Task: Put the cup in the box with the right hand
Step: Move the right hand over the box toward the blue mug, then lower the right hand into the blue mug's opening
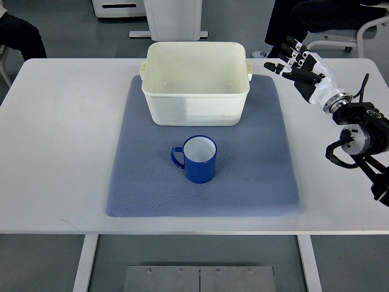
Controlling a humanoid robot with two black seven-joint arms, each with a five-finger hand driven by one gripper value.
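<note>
Standing clear on mat (pixel 267 182): cup (pixel 199 159) before box (pixel 196 85)

I have the table (pixel 55 152) filling most of the frame, with the mat (pixel 255 176) spread over its centre. The box (pixel 196 91) sits on the upper part of the mat, its far rim reaching just past the mat's top edge. Below it, near the middle of the frame and apart from the box, the cup (pixel 200 159) stands upright on the mat, handle pointing left. The right hand (pixel 302 66) is at the upper right, off the mat and right of the box; it may be above the tabletop rather than on it.
</note>
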